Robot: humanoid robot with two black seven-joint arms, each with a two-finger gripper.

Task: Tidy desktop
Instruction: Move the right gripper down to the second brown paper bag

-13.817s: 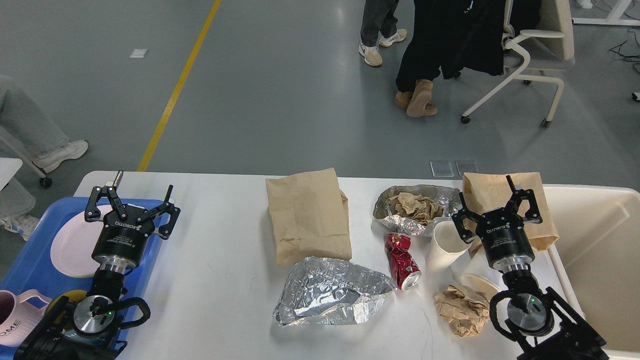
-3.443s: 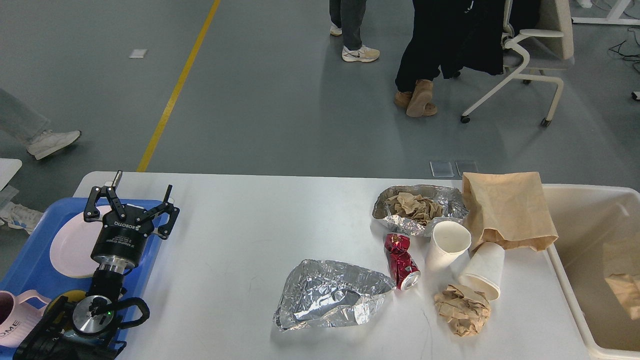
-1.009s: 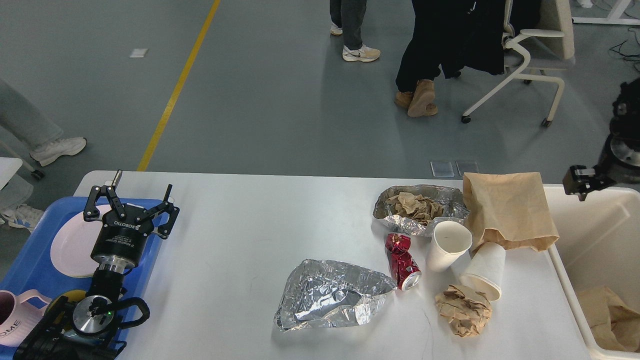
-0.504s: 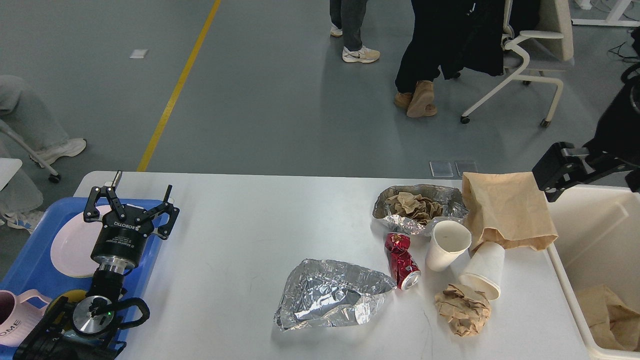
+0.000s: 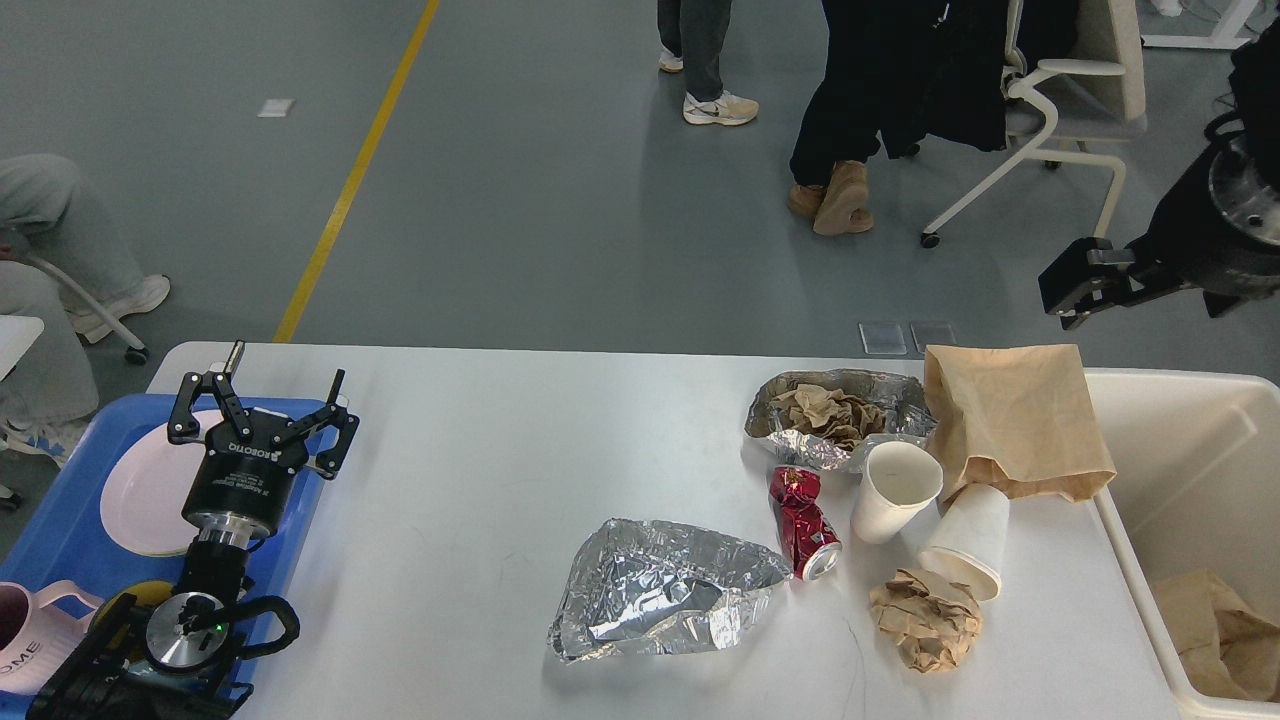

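Note:
The white desktop holds litter on its right half: a crumpled foil sheet, a crushed red can, an upright paper cup, a tipped paper cup, a crumpled brown paper ball, a foil tray with crumpled paper and a brown paper bag. My left gripper is open and empty over the blue tray's right edge. My right gripper is a dark block raised beyond the table's far right corner; its fingers cannot be told apart.
A cream bin stands at the table's right end with a brown bag inside. The blue tray at the left holds a pink plate and a pink mug. People and a chair stand beyond the table.
My right arm has risen from over the bin and swung left and farther back. The left arm has not moved; the brown paper bag in the middle of the table is gone from there.

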